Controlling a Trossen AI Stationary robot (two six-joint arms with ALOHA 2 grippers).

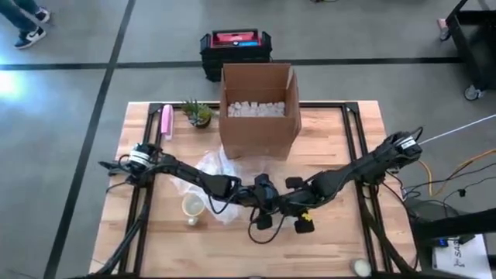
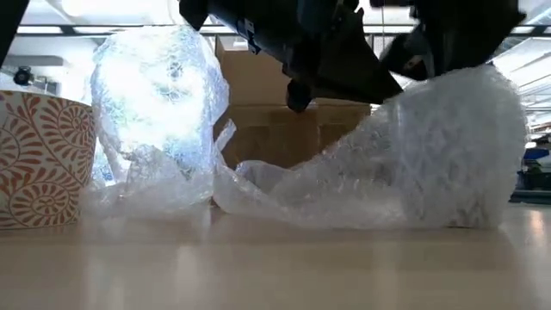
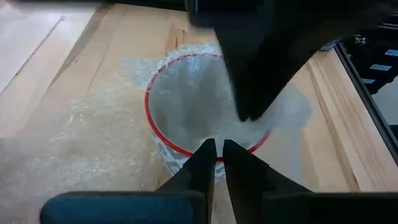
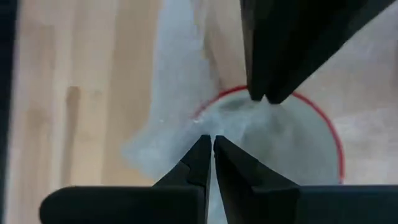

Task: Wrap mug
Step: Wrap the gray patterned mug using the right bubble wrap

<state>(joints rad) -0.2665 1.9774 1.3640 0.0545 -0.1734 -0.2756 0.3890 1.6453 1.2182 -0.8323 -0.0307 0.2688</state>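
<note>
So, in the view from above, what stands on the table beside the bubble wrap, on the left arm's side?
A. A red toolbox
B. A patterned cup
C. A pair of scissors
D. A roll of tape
B: a patterned cup stands upright on the table just beside the bubble wrap, under the left arm; the low view shows its orange swirl pattern.

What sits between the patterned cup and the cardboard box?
In the high view, crumpled bubble wrap lies between the patterned cup and the cardboard box, with the left arm crossing over that stretch.
</note>
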